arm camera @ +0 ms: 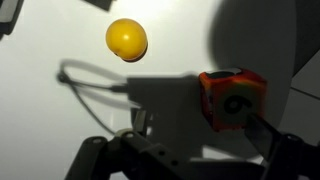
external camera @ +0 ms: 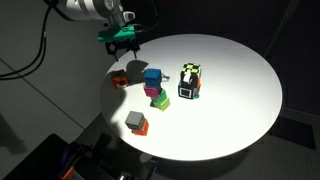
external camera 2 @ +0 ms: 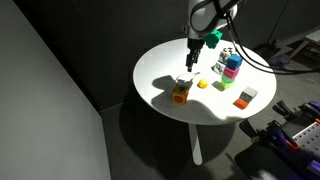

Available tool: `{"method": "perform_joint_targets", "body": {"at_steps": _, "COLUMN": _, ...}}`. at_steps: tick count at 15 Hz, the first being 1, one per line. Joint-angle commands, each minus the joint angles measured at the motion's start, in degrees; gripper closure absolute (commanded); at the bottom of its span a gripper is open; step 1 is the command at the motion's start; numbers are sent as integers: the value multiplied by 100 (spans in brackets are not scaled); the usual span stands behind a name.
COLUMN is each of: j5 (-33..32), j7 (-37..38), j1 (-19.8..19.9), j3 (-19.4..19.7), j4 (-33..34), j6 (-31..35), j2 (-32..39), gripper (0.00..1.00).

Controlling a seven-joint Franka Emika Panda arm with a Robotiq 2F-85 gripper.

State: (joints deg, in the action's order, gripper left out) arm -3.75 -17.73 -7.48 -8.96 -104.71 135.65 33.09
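Observation:
My gripper [arm camera: 198,127] is open and empty, hanging above the round white table [external camera: 235,100]. In the wrist view an orange cube [arm camera: 232,97] with a round mark on its face lies just beyond my right fingertip [arm camera: 262,132], apart from it. A yellow ball [arm camera: 127,39] rests farther off to the left. In an exterior view the gripper [external camera 2: 192,57] hovers over the orange cube [external camera 2: 181,91], with the yellow ball [external camera 2: 203,84] beside it. In an exterior view the gripper [external camera: 122,42] is near the table's far left edge.
A blue cube [external camera: 153,76] and a pink-and-green stack [external camera: 157,98] stand mid-table. A black, white and green patterned cube [external camera: 190,81] is beyond them. A grey-and-orange block [external camera: 137,122] lies near the front edge. Dark floor surrounds the table.

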Motion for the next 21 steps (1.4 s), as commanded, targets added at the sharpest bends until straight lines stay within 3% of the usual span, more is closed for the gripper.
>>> {"method": "perform_joint_targets", "body": {"at_steps": 1, "j5": -156, "j7": 26, "j1": -127, "j3": -41, "j4": 240, "j6": -90, "j2": 161, "gripper": 0}}
{"method": "perform_joint_targets", "body": {"at_steps": 15, "j5": -701, "j7": -74, "j1": -656, "j3": -136, "j4": 281, "j6": 31, "j2": 648, "gripper": 0}}
{"method": "perform_joint_targets", "body": {"at_steps": 21, "j5": -994, "j7": -26, "j1": -740, "j3": -102, "j4": 254, "j6": 554, "j2": 876, "gripper": 0}}
